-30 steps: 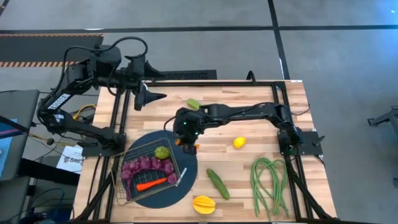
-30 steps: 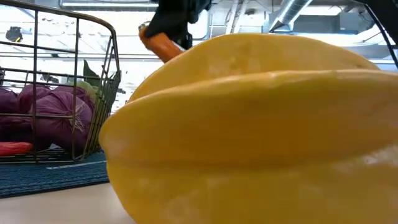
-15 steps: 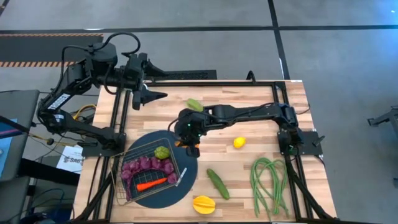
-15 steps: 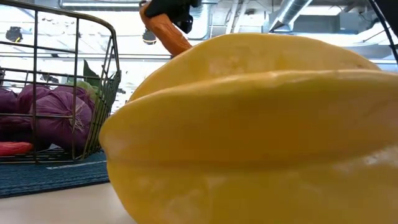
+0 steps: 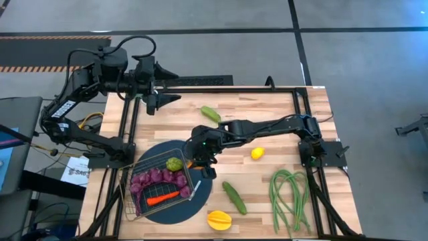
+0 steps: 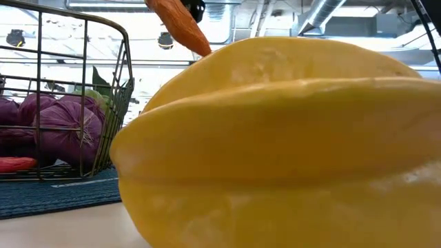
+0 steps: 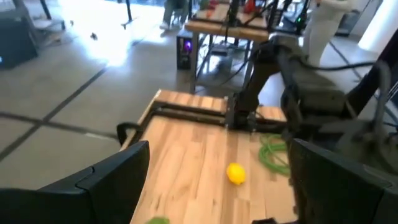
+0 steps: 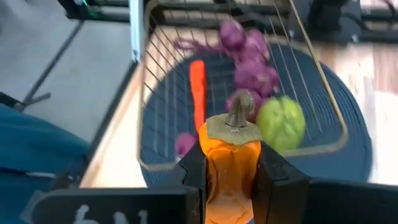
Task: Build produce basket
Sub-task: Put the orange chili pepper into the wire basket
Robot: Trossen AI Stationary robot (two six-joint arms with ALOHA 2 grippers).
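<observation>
While gripped, orange pepper (image 8: pixel 231 163) unlabelled

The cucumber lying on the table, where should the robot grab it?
Grip the cucumber across its narrow middle, coming straight down from above. It lies flat and slanted on the table with bare wood on both long sides, so the jaws probably fit best across its width.

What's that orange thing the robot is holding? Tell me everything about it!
It is a toy orange pepper, smooth and shiny like plastic, with a tan cap and a small curled brown stem on top. The right gripper clamps it from both sides, with one finger on each flank. It hangs in the air, touching nothing else, by the edge of the wire basket. In the low view its body tapers to a point, tilted downward.
</observation>
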